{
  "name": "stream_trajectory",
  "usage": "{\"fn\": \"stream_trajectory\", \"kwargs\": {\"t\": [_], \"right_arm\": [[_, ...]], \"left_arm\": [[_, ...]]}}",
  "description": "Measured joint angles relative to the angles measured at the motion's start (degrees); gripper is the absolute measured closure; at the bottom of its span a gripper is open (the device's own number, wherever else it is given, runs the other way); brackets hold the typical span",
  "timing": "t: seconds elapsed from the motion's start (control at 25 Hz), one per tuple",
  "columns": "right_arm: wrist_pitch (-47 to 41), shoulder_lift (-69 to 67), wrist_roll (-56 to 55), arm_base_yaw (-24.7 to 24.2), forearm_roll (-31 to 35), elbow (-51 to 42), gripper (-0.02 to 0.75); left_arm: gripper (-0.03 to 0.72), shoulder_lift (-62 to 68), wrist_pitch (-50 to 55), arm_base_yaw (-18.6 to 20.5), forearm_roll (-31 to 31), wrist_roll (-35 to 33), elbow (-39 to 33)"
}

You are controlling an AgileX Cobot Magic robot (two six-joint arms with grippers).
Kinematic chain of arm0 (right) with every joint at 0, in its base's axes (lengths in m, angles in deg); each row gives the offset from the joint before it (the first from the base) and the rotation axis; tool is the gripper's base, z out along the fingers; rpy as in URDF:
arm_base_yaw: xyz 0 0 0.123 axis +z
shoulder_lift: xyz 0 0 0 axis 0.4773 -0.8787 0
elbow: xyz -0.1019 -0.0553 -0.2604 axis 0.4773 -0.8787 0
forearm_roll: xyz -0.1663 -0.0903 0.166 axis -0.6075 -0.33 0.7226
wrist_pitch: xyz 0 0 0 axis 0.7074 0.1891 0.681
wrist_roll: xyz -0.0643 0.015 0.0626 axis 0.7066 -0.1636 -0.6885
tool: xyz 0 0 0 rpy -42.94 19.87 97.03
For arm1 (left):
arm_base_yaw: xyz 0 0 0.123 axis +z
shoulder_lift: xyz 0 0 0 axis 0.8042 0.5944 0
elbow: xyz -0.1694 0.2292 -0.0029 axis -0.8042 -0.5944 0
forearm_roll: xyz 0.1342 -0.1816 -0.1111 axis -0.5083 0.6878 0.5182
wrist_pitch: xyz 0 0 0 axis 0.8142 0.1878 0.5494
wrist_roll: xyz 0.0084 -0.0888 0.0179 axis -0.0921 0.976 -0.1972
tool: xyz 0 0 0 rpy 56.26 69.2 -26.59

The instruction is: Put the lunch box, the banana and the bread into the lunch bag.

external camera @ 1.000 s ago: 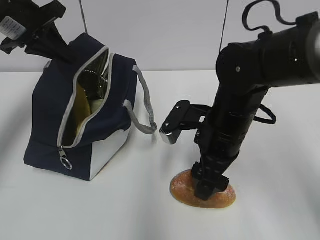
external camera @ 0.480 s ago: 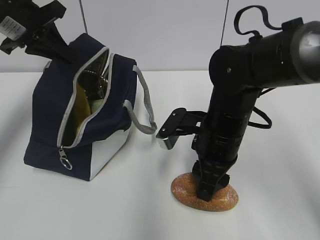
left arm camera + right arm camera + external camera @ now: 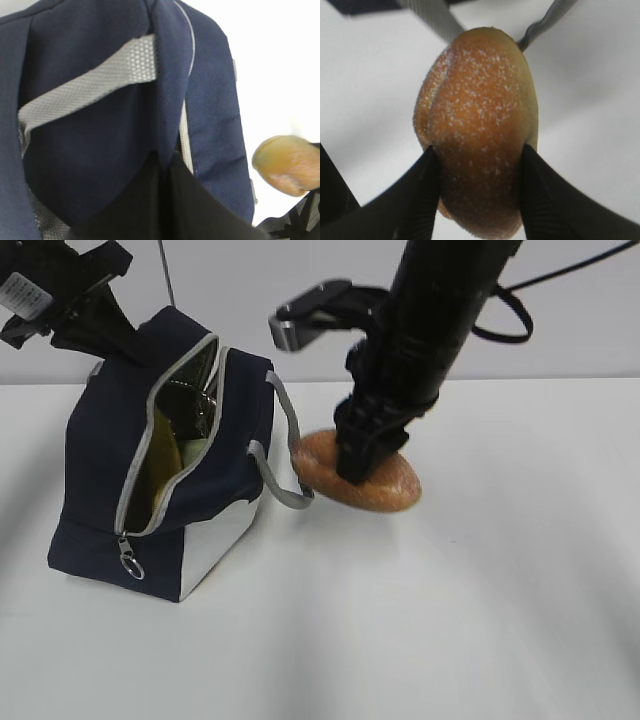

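The golden-brown bread (image 3: 385, 488) hangs above the table just right of the lunch bag (image 3: 100, 470), and my right gripper (image 3: 355, 472) is shut on it. In the right wrist view both fingers press the sides of the bread (image 3: 477, 120). The navy lunch bag stands unzipped with its silvery lining showing. Inside the opening I see a yellow strip, the banana (image 3: 157, 455), and a pale green bit, the lunch box (image 3: 194, 450). My left gripper (image 3: 112, 340) is shut on the top rear fabric of the lunch bag (image 3: 100, 145). The bread (image 3: 285, 162) also shows at the right of the left wrist view.
A grey strap handle (image 3: 287, 445) loops out from the bag's right side, close to the bread. The zipper's metal ring pull (image 3: 131, 563) hangs at the bag's lower front. White table (image 3: 450, 640) stretches to the front and right.
My right gripper closed on the bread, lifted it off the table and carried it back and left to the bag's handle. The left gripper and the bag stayed put.
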Motion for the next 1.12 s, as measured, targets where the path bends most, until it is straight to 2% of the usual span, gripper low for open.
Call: {"fn": "stream_trajectory", "kwargs": {"t": [0.16,0.36,0.4,0.44,0.52,0.72,1.12], "right_arm": [[-0.3,0.0,-1.4,0.0,1.9,6.1,0.402],[0.6,0.0,-1.9,0.0,8.9,10.1,0.402],[3.6,-0.1,-2.0,0.0,13.1,10.2,0.403],[3.6,-0.1,-2.0,0.0,13.1,10.2,0.403],[9.6,-2.3,-2.0,0.0,21.7,10.5,0.403],[13.9,-7.9,-2.0,0.0,30.8,10.5,0.404],[19.3,-15.9,-4.2,0.0,32.5,10.5,0.396]], "left_arm": [[0.691,0.0,0.0,0.0,0.3,0.0,0.0],[0.691,0.0,0.0,0.0,0.3,0.0,0.0],[0.691,0.0,0.0,0.0,0.3,0.0,0.0],[0.691,0.0,0.0,0.0,0.3,0.0,0.0],[0.691,0.0,0.0,0.0,0.3,0.0,0.0],[0.691,0.0,0.0,0.0,0.5,0.0,0.0],[0.691,0.0,0.1,0.0,0.7,0.0,0.0]]}}
